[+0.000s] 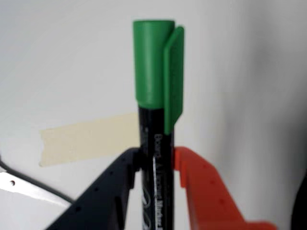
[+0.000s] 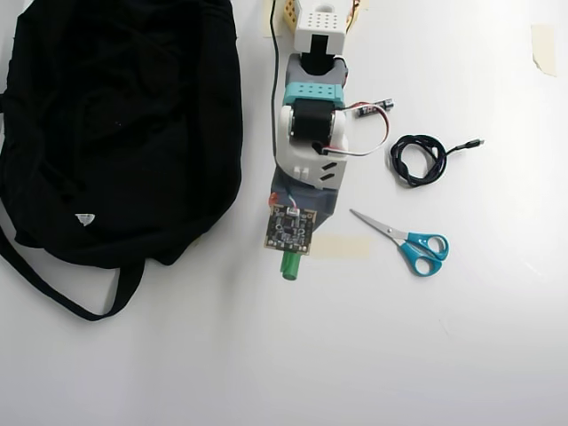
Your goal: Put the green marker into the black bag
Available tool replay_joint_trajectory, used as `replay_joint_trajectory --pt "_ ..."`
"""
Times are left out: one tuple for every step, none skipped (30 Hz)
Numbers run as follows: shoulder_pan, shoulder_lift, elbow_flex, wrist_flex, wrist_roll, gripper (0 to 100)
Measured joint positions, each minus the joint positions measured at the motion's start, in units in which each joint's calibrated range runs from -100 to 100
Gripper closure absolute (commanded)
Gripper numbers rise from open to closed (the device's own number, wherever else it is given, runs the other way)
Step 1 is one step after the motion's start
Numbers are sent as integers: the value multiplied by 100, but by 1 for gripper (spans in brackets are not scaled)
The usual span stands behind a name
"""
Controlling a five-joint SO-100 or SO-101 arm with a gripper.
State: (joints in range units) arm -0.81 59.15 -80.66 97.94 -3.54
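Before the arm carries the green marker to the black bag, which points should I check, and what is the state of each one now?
1. Grip: ok. In the wrist view the gripper is closed on the barrel of the green marker, one finger on each side.
2. Marker position: ok. It stands straight between the fingers, cap away from the gripper.
3. Marker off the table: cannot tell. In the overhead view only its green end shows below the arm.
4. Bag location: ok. The black bag lies to the left of the arm in the overhead view.
5. Bag opening: cannot tell; no opening shows.
6. Path: ok. The scissors and cable lie on the opposite side.
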Motion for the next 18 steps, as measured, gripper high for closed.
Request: replay_joint_trajectory --pt "0 0 -47 0 44 98" --pt "0 0 -94 0 78 98" --pt "0 0 -126 0 103 98" --pt "0 0 -142 9 122 98" --pt "0 0 -157 43 127 98" --pt "0 0 -157 69 137 98" --pt "0 0 -157 69 156 98" --pt "-15 0 -157 77 195 98" --pt "-29 0 -157 86 220 98" --pt "-59 0 -157 94 234 98" --pt "-81 0 -157 94 234 98" --pt "-96 0 -157 94 244 98" --pt "-103 0 -157 94 249 98" --pt "-103 0 -157 94 259 98" --pt "-103 0 -157 94 283 98" --pt "-103 0 -157 94 317 98" --pt "-103 0 -157 94 332 98" --pt "-103 0 -157 94 342 98"
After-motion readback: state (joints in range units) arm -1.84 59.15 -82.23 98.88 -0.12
